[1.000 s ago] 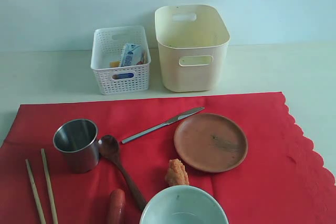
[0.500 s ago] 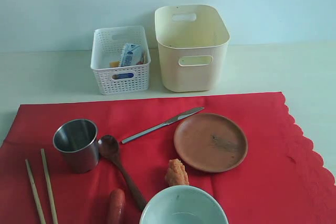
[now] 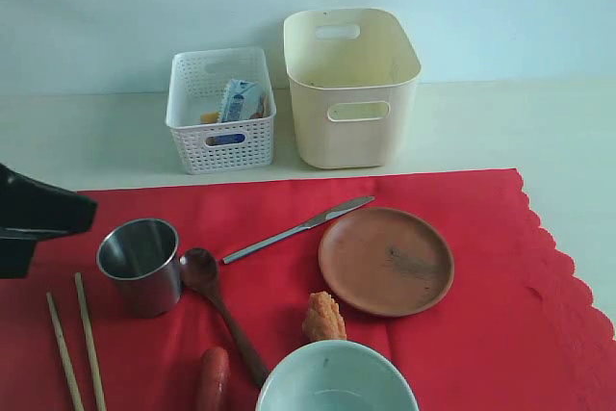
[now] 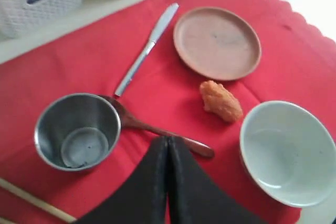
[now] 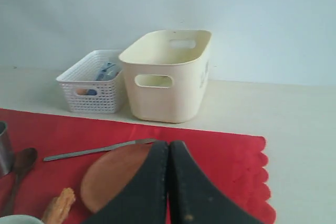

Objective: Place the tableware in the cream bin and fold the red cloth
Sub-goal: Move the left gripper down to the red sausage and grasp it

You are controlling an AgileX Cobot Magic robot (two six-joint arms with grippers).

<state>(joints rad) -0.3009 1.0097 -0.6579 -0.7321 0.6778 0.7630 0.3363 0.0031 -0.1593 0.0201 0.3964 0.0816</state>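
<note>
On the red cloth lie the steel cup, two chopsticks, dark spoon, silver knife, brown plate and pale bowl. The cream bin stands behind the cloth and looks empty. My left gripper is shut on nothing and hovers high up, to the left of the cup. It shows as a black shape at the left edge. My right gripper is shut and empty short of the plate.
A white lattice basket holding a milk carton stands left of the bin. An orange food lump and a carrot-like piece lie on the cloth near the bowl. Pale table surrounds the cloth.
My left arm has come into the exterior view from the left edge, beside the steel cup. The objects on the cloth have not moved.
</note>
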